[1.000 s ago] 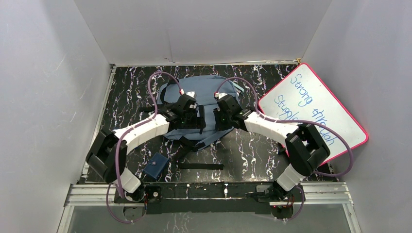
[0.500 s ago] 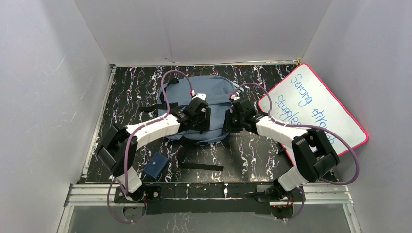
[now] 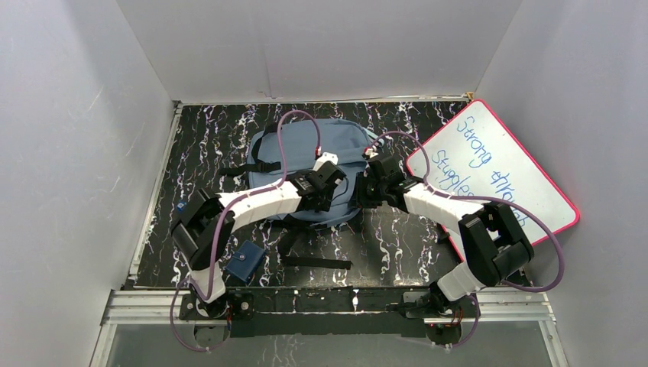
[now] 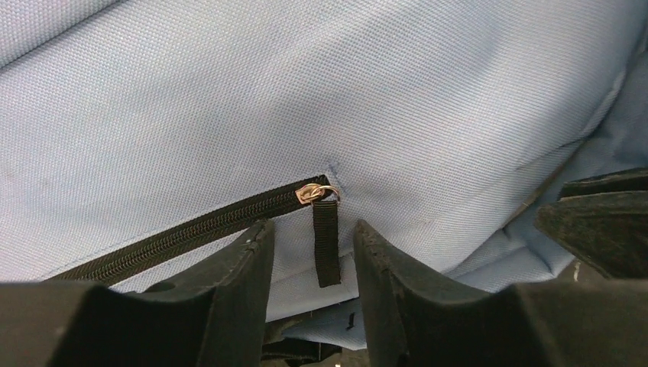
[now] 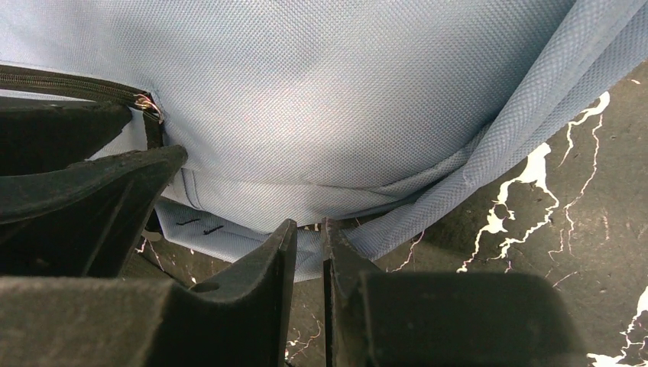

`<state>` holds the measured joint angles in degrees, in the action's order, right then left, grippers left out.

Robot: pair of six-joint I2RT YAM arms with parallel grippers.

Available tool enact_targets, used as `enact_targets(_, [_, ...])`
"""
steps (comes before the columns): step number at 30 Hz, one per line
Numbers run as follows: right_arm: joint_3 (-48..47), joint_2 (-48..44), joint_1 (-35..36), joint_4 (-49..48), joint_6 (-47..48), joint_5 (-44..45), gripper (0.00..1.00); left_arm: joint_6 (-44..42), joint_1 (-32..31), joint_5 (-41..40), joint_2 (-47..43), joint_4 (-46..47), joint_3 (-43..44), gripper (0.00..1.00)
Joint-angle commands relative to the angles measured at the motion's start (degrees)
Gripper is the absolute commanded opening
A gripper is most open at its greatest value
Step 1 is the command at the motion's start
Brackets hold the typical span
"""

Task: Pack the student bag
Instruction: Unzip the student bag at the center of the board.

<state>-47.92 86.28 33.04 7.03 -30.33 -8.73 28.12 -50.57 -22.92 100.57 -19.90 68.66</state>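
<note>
1. left claw (image 4: pixel 309 229) stands half wide, one finger on either side of the black pull tab (image 4: pixel 327 248) that hangs from the zip slider (image 4: pixel 313 193). the tab sits between the jaws but is not yet pinched.
2. student bag (image 3: pixel 306 138) lies flat in the middle of the dark marbled table (image 3: pixel 397 237), towards the back wall, under both wrists. its black zip (image 4: pixel 183 229) looks done up as far as the slider.
3. right claw (image 5: pixel 306 228) is narrow and seems to nip a fold of the bag's lower hem at its near right corner.
4. step in hand, as i judge it: getting the bag open so things can go in. packing proper has not begun.
5. the next move calls for the left fingers to meet squarely on the tab, then a pull along the zip line while the right side holds the cloth taut. a slack tab could slip sideways out of the jaws.
6. counts, left to right: one small dark-blue pouch (image 3: pixel 244 261) near the left arm's base, one bag, one pink-edged whiteboard (image 3: pixel 497 168) at the right, and two claws.
</note>
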Motion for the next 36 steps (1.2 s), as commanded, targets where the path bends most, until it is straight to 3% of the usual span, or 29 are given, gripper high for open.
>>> enact_targets(1, [0.37,-1.46,-0.54,-1.31,-0.44,-0.67,0.26,-1.29,-2.22,-4.42,3.68,-3.73,2.32,0.37])
enact_targets(11, [0.55,-1.3,-0.82,-1.5,-0.45,-0.85,0.26,-1.44,-2.34,-6.91,3.6,-5.54,3.2,0.0])
enact_targets(21, [0.59,0.42,-0.84,-2.01,-0.53,-0.65,0.26,0.42,-0.24,-10.99,-2.09,-7.44,0.42,0.0])
enact_targets(36, [0.75,2.04,-0.85,-2.26,-0.44,0.21,0.26,1.87,12.63,-7.56,-13.18,-9.5,-9.82,0.0])
